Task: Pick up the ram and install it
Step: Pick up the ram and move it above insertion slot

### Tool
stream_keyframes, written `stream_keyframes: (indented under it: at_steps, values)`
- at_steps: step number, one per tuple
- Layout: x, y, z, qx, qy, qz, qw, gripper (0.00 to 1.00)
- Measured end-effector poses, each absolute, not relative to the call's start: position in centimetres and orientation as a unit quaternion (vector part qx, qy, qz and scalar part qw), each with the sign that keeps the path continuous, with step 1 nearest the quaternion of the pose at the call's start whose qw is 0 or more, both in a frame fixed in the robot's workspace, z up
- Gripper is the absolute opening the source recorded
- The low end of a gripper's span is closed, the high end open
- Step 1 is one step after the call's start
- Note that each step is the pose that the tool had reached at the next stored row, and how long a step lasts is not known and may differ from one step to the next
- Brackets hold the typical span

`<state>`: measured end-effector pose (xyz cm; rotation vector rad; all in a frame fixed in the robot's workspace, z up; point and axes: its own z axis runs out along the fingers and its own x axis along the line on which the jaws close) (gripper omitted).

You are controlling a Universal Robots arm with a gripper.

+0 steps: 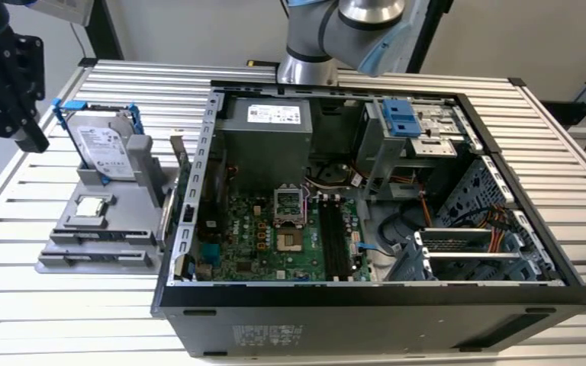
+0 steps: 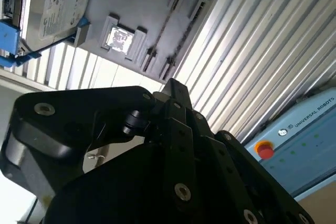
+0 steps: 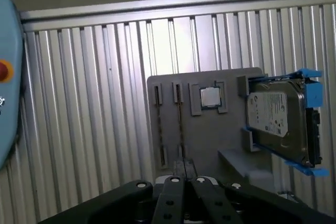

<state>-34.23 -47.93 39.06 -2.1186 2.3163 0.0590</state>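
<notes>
Two long, thin, dark ram sticks are being held edge-up in a grey plastic holder (image 3: 210, 135), their long axes pointing at the black gripper (image 3: 184, 163), whose fingers are being pressed together, empty.

Top centre of the exterior view, the arm (image 1: 319, 30) is silver-grey tubing with a pale blue cap (image 1: 393, 42); upper left, the gripper (image 1: 28, 137) is matte black, jointed (silver screws (image 2: 182, 191) dot its links).

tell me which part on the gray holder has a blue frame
The silver hard drive: it stands on edge in a blue frame, while the small square processor chip lies flat, unframed.
</notes>
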Motion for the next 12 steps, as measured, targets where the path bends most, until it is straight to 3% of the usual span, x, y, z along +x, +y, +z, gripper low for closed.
stream_keyframes:
  at_steps: [12]
  values:
    - [-34.26,-47.93,39.07,-0.743,0.669,0.019,-0.001,0.0]
